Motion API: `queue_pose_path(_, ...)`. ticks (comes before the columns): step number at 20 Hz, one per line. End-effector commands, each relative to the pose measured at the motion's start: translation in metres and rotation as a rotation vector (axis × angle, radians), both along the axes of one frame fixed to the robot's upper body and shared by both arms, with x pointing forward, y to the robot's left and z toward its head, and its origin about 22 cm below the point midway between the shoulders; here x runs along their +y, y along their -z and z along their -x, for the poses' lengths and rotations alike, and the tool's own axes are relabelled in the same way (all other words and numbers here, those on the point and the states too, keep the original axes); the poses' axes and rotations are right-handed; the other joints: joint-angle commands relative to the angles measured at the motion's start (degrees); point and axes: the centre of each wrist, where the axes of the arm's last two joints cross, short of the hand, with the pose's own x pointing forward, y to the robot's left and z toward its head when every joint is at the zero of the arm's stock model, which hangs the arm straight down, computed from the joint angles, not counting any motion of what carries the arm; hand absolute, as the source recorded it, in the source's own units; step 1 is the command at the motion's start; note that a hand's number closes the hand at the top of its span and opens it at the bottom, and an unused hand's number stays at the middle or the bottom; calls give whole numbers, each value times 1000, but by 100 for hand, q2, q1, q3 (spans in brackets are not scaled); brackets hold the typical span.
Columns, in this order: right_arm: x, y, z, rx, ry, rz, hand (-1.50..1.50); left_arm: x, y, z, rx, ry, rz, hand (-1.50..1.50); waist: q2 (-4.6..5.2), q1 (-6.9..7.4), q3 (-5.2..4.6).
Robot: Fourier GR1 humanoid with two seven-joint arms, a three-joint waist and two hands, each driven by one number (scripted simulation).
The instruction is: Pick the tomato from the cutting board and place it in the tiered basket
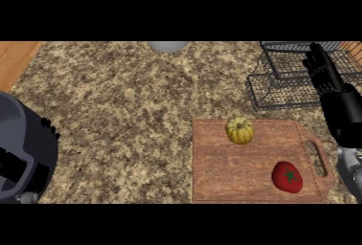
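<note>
Left arm (25, 153) lower-left; tomato (287, 176) near board (233, 167) edge; right hand (329, 76) fingers straight, empty.

Speckled granite counter (127, 105) before me. On it rest a wooden cutting board (233, 177) at lower right, a black wire tiered basket (283, 88) at upper right, and a grey object (168, 46) at the far edge.

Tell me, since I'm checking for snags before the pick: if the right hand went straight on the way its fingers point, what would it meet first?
Probably the tiered basket. The right hand points up the view with its fingers already over the basket's wire tiers, though its height above them is unclear.
</note>
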Motion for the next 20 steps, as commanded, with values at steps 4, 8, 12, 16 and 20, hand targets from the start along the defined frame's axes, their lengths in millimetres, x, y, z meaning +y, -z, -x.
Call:
queue_pose_path(4,-21,28,27,53,361,-301,150,12,-36,-14,-142,84,-272,0,90,-650,3)
queue_pose_path(8,-93,105,71,357,876,-160,150,27,-55,-17,-110,126,-312,0,284,-1232,-36)
queue_pose_path(12,-76,127,112,305,1203,-323,-150,28,-58,-16,-98,152,-384,0,93,-1018,-41)
queue_pose_path(16,-52,103,154,291,1218,-283,-150,1,-56,-26,-144,194,-413,0,131,-775,-66)
queue_pose_path(20,-41,86,189,522,1044,-139,-150,-12,-64,-35,-173,225,-407,0,187,-567,-78)
